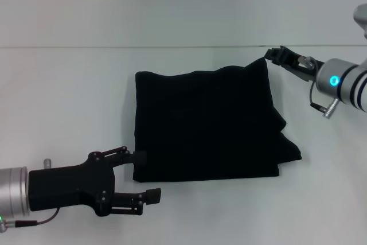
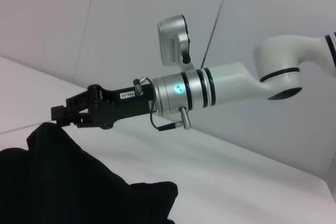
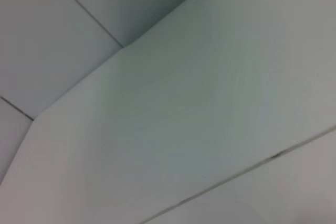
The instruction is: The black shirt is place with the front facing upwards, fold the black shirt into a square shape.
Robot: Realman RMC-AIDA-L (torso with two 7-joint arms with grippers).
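Note:
The black shirt [image 1: 206, 124] lies folded into a rough square on the white table [image 1: 69, 96]; its print and neck label are hidden. My left gripper [image 1: 146, 176] is open at the shirt's near left corner, one finger [image 1: 139, 156] above the cloth edge and the other just off the near edge. My right gripper [image 1: 274, 55] is at the far right corner, which peaks up to its tips, and is starting to open. The left wrist view shows that gripper [image 2: 60, 114] over the raised corner of the shirt [image 2: 63, 182]. The right wrist view shows only table and wall.
The shirt's right side has a loose fold [image 1: 289, 150] sticking out past the square. The table's back edge [image 1: 114, 46] meets a plain wall. Bare table surrounds the shirt on all sides.

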